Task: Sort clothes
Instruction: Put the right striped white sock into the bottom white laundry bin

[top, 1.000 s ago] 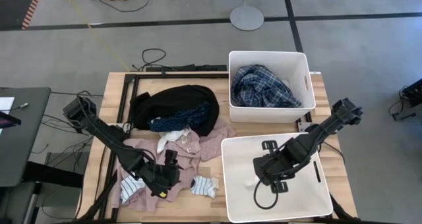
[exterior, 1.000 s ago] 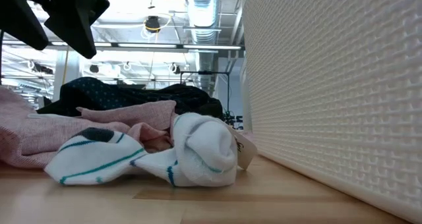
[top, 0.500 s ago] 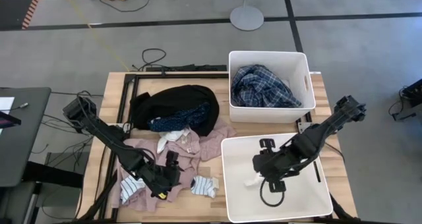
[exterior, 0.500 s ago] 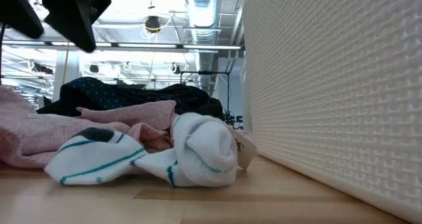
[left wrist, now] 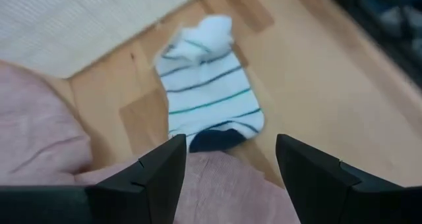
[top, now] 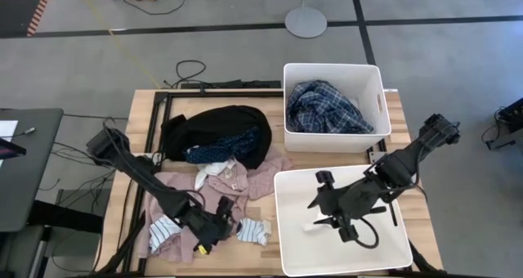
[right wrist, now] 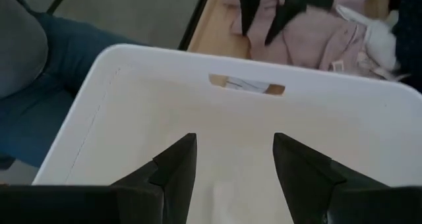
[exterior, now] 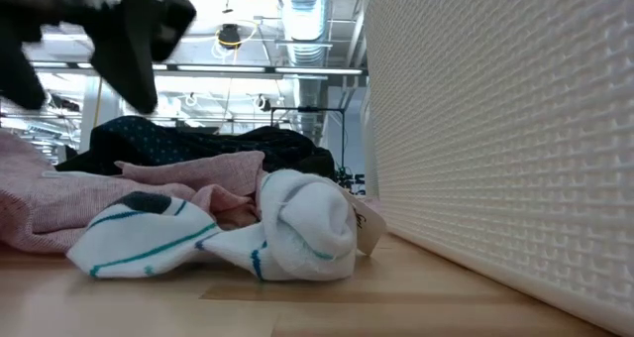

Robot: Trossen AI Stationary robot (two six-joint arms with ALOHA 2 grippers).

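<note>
Finding no readable text, label, brand, number or sign anywhere. Showing only a pale slip behind the handle slot of the white bin (right wrist: 247,85), too small to make out.

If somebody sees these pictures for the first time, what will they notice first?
Probably the large black garment heaped at the table's far side, and the plaid shirt filling the far white bin. Nearer, the open left gripper hovers beside a striped sock on the wood.
</note>
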